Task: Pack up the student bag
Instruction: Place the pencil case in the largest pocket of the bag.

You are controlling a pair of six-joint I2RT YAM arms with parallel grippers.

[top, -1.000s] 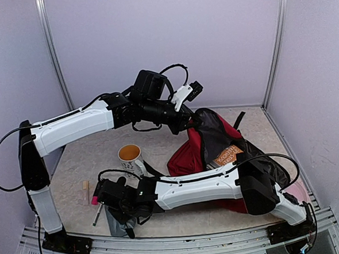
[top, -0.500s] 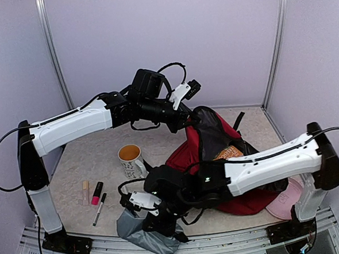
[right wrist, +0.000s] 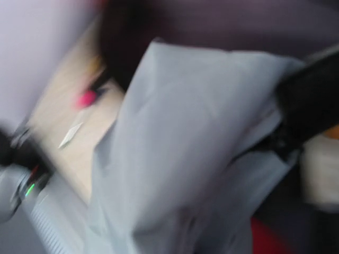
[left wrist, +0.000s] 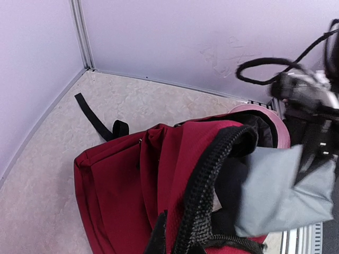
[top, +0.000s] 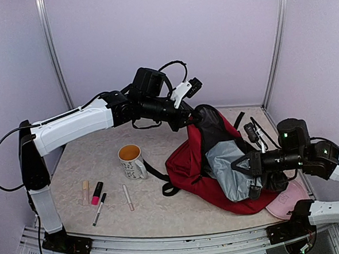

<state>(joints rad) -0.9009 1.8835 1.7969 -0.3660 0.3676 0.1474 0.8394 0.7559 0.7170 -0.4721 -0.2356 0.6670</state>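
The student bag (top: pixel 186 166), dark red with black zips, lies at the centre right of the table with its mouth held up. My left gripper (top: pixel 191 119) is shut on the bag's black zip rim (left wrist: pixel 212 174) and holds that rim raised. My right gripper (top: pixel 245 167) is shut on a grey zip pouch (top: pixel 229 169), which hangs at the bag's open mouth. In the left wrist view the pouch (left wrist: pixel 280 190) pokes into the opening from the right. The right wrist view is blurred and mostly filled by the pouch (right wrist: pixel 185 148).
A mug (top: pixel 131 161) stands left of the bag. A beige tube (top: pixel 85 192), a pink marker (top: pixel 97 193), a black pen (top: pixel 99 209) and a pale pen (top: pixel 128 197) lie at the front left. A pink flat thing (top: pixel 289 200) sticks out under the bag's right side.
My right arm has closed on the grey pouch at the front left, lifted it and swung it right to the bag's mouth. The left arm has held its place.
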